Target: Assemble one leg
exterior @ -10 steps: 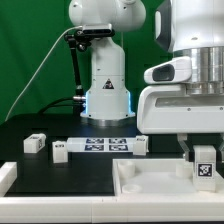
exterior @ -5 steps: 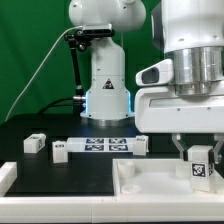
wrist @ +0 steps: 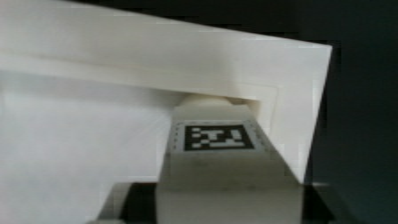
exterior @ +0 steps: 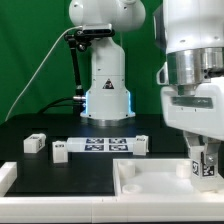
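I see the leg (exterior: pixel 206 166) upright at the exterior view's lower right, clamped by the gripper (exterior: pixel 205 160) over the panel (exterior: pixel 150 182) corner; held vertical, I judge, so its end meets a socket.

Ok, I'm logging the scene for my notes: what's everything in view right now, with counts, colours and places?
leg: one in the gripper, white with a black-and-white tag, over the panel's corner at the exterior view's right; also seen tag-up in the wrist view.
loose blocks: three, white, tagged, on the black table: one and another toward the exterior view's left, and a third near the middle.
marker board: one, white with several tags, mid-table.
panel: one, large, white, front right of the exterior view.
table: one, black.
gripper: one, white, shut on the leg.
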Robot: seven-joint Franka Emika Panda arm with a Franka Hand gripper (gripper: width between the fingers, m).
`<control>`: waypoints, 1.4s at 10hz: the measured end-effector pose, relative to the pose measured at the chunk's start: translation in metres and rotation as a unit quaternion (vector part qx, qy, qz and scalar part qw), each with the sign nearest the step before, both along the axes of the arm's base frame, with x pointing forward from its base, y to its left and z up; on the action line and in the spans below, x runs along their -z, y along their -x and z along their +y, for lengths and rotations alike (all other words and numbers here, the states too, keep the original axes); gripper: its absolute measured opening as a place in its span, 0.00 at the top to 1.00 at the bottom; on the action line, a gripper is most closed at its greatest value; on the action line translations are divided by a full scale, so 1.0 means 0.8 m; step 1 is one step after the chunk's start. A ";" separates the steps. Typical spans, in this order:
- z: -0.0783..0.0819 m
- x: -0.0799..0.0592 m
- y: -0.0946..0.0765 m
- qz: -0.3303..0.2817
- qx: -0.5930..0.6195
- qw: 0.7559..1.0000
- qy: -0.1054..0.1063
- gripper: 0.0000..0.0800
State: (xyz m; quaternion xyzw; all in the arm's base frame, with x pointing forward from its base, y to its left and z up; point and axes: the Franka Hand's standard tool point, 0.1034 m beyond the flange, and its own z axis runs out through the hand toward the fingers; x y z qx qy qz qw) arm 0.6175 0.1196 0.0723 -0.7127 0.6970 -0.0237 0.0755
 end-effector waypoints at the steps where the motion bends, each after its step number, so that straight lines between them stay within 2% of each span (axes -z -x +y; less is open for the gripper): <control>1: 0.000 0.000 0.000 0.003 0.054 0.999 -0.006 0.63; 3: -0.002 0.000 -0.001 0.007 0.114 0.993 -0.017 0.63; 4: -0.002 0.000 -0.001 0.012 0.168 0.985 -0.030 0.63; 7: -0.003 0.000 0.000 0.018 0.226 0.973 -0.043 0.63; 8: -0.002 0.000 0.000 0.018 0.224 0.974 -0.043 0.53; 9: -0.002 0.000 0.000 0.017 0.216 0.975 -0.042 0.36; 10: -0.003 0.000 -0.001 0.012 0.169 0.985 -0.035 0.36; 11: -0.005 0.000 -0.001 0.008 0.123 0.992 -0.028 0.23; 14: -0.003 -0.002 -0.002 -0.005 -0.069 0.998 -0.003 0.19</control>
